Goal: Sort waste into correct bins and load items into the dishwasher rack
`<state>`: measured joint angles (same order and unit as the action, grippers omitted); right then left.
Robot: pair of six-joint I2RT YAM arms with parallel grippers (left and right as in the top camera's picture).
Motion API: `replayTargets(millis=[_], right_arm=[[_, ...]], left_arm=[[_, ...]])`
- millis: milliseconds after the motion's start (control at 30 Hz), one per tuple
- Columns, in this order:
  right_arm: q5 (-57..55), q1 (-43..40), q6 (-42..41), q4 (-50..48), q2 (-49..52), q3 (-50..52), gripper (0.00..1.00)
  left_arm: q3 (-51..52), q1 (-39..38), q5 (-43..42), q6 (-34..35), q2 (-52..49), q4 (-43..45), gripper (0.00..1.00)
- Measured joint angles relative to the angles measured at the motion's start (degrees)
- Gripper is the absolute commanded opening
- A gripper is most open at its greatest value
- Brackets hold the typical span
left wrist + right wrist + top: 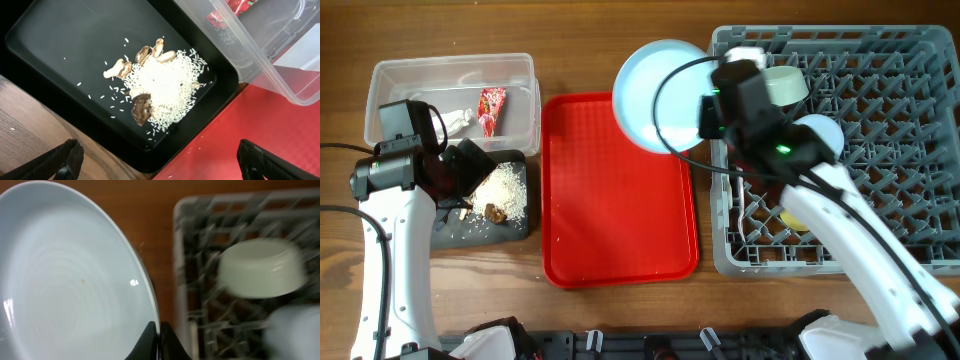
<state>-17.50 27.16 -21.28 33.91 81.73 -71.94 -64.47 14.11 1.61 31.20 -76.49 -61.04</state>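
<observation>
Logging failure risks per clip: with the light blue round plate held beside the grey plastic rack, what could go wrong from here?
1. The right gripper pinches the light blue round plate only at its rim, so it could slip or swing.
2. Going in, the plate may knock the near wall of the grey plastic dishwasher rack or the pale green bowl inside.

The left arm point(390, 250) and right arm point(860, 245) are both wearing smooth white shells on their long links, giving way to boxy black housings at the wrists. A small green light point(782, 150) is glowing on the right arm's black section. Thin black cables point(670, 95) are looping off the right wrist, and others are trailing along the left arm near the table's left edge. The left gripper's fingers point(62, 160) are showing as matte black wedges. The right gripper's fingertips point(150, 340) are looking dark and tapered.
</observation>
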Motion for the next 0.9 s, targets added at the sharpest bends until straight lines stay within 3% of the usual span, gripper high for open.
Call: replayTargets(millis=[167, 233, 467, 500, 533, 600, 767, 900], right_arm=[[-16.4, -5.0, 13.9, 0.0, -5.6, 0.0, 0.04], [-30.0, -5.4, 17.2, 0.2, -5.4, 0.0, 0.04], [-37.2, -5.4, 19.2, 2.3, 6.5, 0.0, 0.04], [-35.2, -5.4, 18.5, 2.3, 8.6, 0.0, 0.08], [-33.2, -5.4, 18.1, 2.2, 10.0, 0.0, 0.43], [-29.2, -5.7, 15.0, 1.2, 10.1, 0.0, 0.6], [-16.9, -6.6, 10.6, 3.6, 5.4, 0.0, 0.8], [5.0, -18.4, 8.9, 7.8, -7.3, 0.0, 0.84]], left_arm=[[0.0, 0.0, -0.1, 0.0, 0.0, 0.0, 1.0], [0.0, 0.0, -0.2, 0.0, 0.0, 0.0, 1.0], [0.0, 0.0, -0.2, 0.0, 0.0, 0.0, 1.0], [0.0, 0.0, -0.2, 0.0, 0.0, 0.0, 1.0], [0.0, 0.0, -0.2, 0.0, 0.0, 0.0, 1.0], [0.0, 0.0, -0.2, 0.0, 0.0, 0.0, 1.0], [0.0, -0.3, -2.2, 0.0, 0.0, 0.2, 1.0], [0.0, -9.4, -3.6, -3.8, 0.0, 3.4, 1.0]])
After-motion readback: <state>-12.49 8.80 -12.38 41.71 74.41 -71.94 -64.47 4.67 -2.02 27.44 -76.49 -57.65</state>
